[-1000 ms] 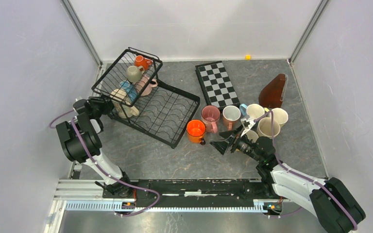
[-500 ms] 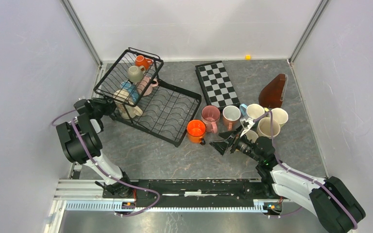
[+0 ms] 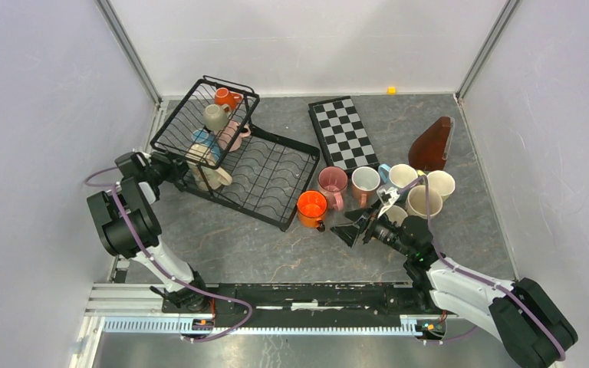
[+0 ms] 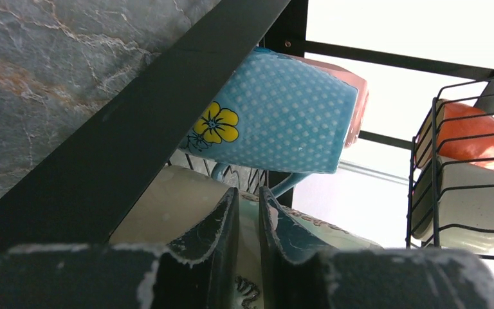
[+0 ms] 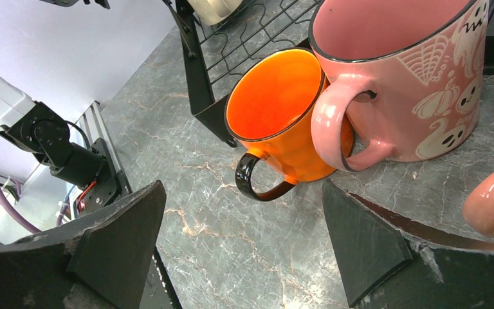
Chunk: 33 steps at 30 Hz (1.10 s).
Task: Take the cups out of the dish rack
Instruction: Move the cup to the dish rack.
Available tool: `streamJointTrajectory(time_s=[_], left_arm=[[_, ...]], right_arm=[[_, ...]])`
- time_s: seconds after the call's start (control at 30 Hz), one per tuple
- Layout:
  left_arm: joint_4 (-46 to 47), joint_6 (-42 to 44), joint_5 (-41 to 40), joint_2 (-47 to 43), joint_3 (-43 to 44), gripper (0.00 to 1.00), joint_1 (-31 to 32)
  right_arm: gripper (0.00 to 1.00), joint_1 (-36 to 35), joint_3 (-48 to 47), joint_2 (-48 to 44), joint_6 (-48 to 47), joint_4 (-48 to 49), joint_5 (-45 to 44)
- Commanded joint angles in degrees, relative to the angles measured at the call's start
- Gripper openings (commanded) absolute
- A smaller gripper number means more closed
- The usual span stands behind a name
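The black wire dish rack (image 3: 272, 180) stands at the table's left, its tall basket part (image 3: 192, 115) tilted. Inside lie an orange cup (image 3: 225, 97), a beige one (image 3: 215, 116), a pink one (image 3: 234, 135), a light blue cup (image 3: 202, 142) (image 4: 276, 116) and a cream cup (image 3: 208, 175) (image 4: 167, 215). My left gripper (image 3: 172, 167) (image 4: 249, 193) reaches into the rack's left side, nearly shut against the cream cup's outside. My right gripper (image 3: 353, 228) (image 5: 242, 188) stands open just right of an orange cup (image 3: 310, 207) (image 5: 276, 103), empty. A pink cup (image 3: 332, 184) (image 5: 399, 84) touches it.
Several more cups (image 3: 422, 195) cluster on the table right of the pink one. A checkerboard (image 3: 345, 134) lies behind them, a brown wedge-shaped object (image 3: 432, 144) at back right, a small yellow block (image 3: 391, 90) by the rear wall. Grey walls enclose both sides.
My left gripper has closed further against the cream cup and shifted slightly right; the rack slid a little to the right with it. The right arm has barely moved.
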<state>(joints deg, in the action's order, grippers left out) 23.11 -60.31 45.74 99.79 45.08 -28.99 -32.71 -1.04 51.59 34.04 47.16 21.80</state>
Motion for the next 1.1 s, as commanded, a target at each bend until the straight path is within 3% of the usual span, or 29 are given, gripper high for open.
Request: streamJointTrajectory(time_s=[0.0, 0.53, 1.07], left_arm=[[-4.19, 3.76, 8.93, 0.74, 1.69, 0.24, 1.47], [-22.85, 13.73, 9.45, 4.53, 10.07, 0.19, 1.49], [-27.53, 10.66, -7.73, -10.79, 8.47, 0.25, 0.35]], right_arm=[[0.98, -0.55, 1.39, -0.86, -2.00, -0.95, -1.10], [0.98, -1.28, 1.40, 1.09, -2.03, -0.18, -0.80], [0.98, -1.94, -1.31, 0.39, -3.92, -2.84, -1.47]])
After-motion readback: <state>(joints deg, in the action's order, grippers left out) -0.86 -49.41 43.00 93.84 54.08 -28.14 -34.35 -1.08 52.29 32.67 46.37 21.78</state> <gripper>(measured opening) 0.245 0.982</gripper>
